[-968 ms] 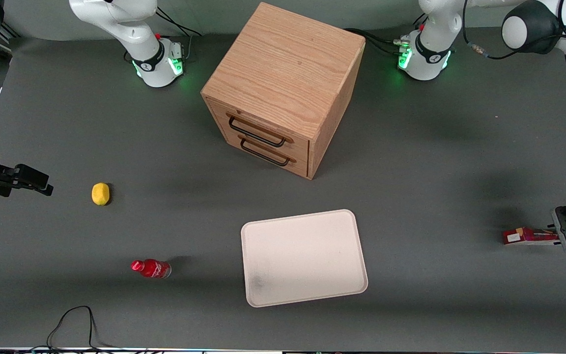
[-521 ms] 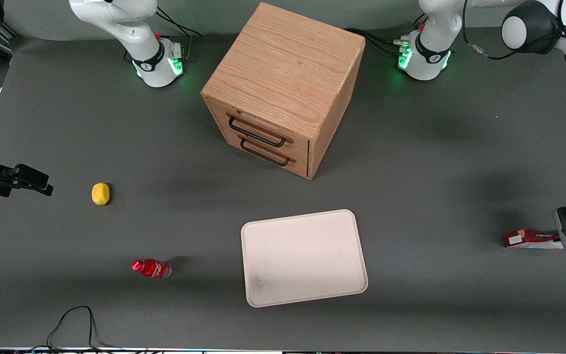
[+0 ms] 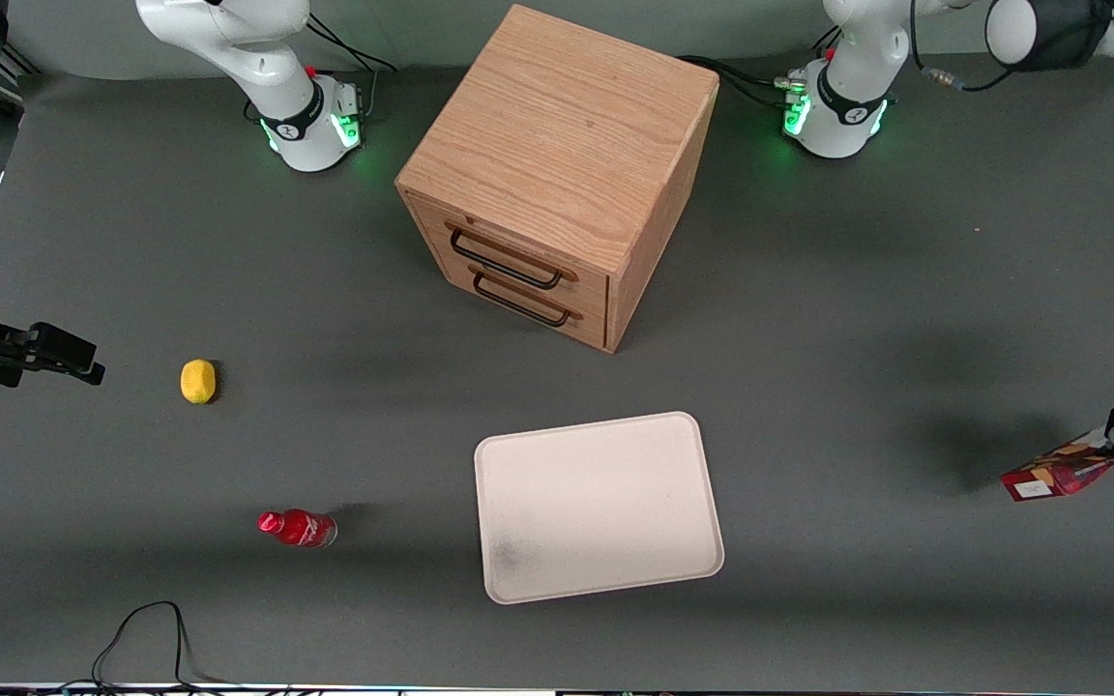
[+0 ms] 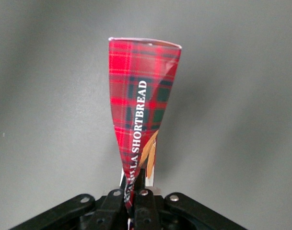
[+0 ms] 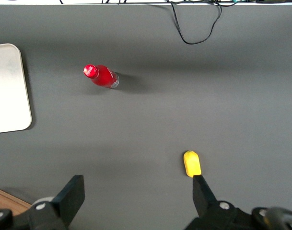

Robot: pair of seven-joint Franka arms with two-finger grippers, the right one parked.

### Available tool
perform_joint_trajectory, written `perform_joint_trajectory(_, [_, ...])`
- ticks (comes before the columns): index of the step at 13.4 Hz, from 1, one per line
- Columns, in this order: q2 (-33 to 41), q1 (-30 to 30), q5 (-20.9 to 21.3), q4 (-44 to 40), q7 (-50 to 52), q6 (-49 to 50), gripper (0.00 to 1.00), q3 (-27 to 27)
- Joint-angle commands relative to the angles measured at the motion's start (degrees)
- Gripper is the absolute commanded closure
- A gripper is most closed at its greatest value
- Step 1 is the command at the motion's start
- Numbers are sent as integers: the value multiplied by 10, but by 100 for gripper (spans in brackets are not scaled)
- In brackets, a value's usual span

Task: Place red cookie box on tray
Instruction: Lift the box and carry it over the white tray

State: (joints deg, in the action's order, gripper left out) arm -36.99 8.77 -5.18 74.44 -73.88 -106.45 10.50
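Pincer [image 4: 134,197]: I have it clamped on one end of the cookie box [image 3: 1060,468], out at the working arm's end of the counter.
Change: box has tilted up off the counter since a moment ago.
Meaning: grasp holds; I judge the carry to the tray [image 3: 605,435] comes next.
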Motion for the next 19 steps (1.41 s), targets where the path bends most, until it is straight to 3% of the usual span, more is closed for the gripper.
perform_joint_trajectory(1, [59,-36,0,27,177,74,100,6])
perform_joint_trajectory(5, [103,-99,-11,28,426,107,100,-9])
perform_joint_trajectory(8, [112,-114,-5,24,670,105,100,-100])
perform_joint_trajectory(11, [96,-171,-10,7,872,74,100,-129])
perform_joint_trajectory(16, [6,-278,-3,-41,1052,6,100,-128])
perform_joint_trajectory(19, [-73,-327,34,-91,1106,-31,100,-123])
